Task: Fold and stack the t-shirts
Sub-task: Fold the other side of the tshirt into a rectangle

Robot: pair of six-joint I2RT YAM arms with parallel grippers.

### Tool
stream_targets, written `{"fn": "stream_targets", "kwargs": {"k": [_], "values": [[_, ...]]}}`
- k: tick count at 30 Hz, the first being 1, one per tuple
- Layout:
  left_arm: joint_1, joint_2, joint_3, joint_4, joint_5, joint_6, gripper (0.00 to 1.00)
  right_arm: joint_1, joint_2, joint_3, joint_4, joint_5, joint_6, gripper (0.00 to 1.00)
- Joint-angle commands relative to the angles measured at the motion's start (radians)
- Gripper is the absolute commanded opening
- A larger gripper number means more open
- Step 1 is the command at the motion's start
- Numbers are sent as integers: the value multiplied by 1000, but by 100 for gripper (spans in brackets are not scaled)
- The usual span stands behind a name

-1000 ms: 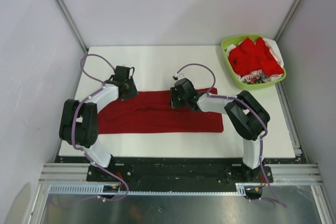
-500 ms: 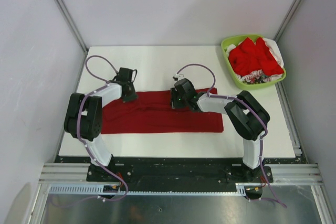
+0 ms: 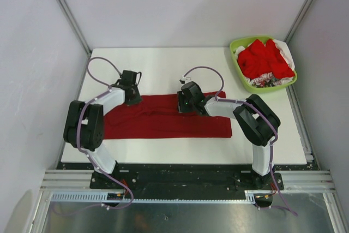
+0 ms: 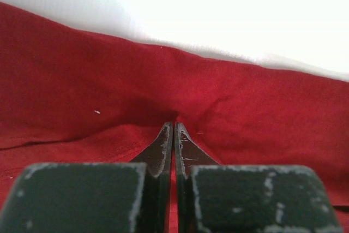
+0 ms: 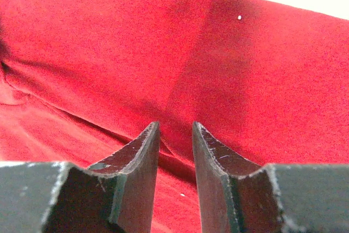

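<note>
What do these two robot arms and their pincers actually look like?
The left arm and right arm have white tubes, chunky black joints and looping purple cables. The left gripper and right gripper each carry two dark, scuffed, wedge-shaped fingers.

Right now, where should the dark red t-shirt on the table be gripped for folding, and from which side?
Pinch the crimson t-shirt along its far long edge, from above, at two spots well apart. It lies flat as a long band, so one pinch would likely let it sag. The left gripper is shut there.
</note>
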Motion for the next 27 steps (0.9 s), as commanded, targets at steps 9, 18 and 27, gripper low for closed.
{"fn": "stream_targets", "kwargs": {"k": [9,18,27], "values": [[-27,-169,-107,7,58,-65,0,7,1,39,5,21,7,35],[-66,-267,-255,7,86,-227,0,6,-8,38,8,22,7,35],[-118,-362,-350,7,56,-351,0,10,-17,38,10,21,12,35]]}}
